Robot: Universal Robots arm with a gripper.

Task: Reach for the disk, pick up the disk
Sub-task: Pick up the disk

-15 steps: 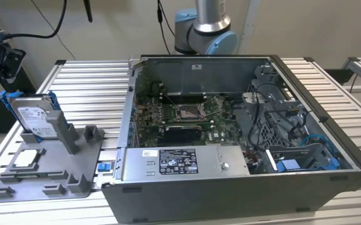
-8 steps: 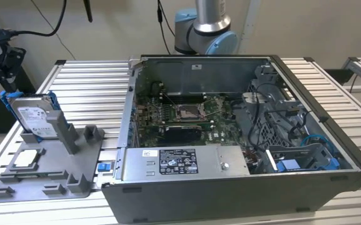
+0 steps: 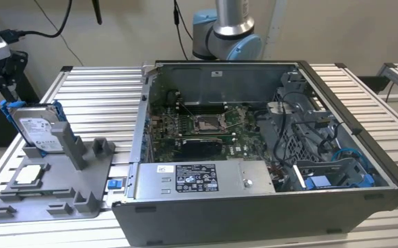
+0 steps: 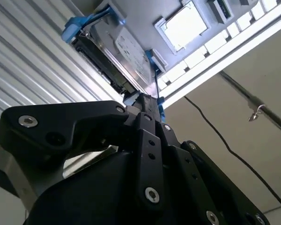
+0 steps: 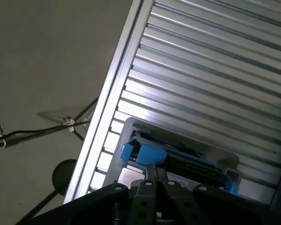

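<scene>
Exterior view: the disk [image 3: 37, 128] stands on edge, a bit tilted, in a slot of the grey holder [image 3: 81, 175]. The holder sits on the slatted table [image 3: 95, 88], to the exterior view's left of the open computer case [image 3: 254, 219]. My gripper [image 3: 7, 97] sits at the disk's upper corner, by the blue frame [image 3: 4, 106]. I judge the disk not lifted: it looks seated in the slot.

Second wrist view: the gripper [image 4: 147, 101] meets the disk [image 4: 129, 51] at its framed edge. Touching or just beside, I cannot tell. Clamped or released, I cannot tell either.

First wrist view: the gripper [image 5: 154, 172] hangs right over the disk's [image 5: 187, 161] upper edge, nearer one blue end.

Handling, my call: rigid, dense for its size, smooth metal faces so likely slippery, and shock-sensitive. Best hold is a square pinch across the two flat faces near the upper edge. The thin plastic frame could flex.
</scene>
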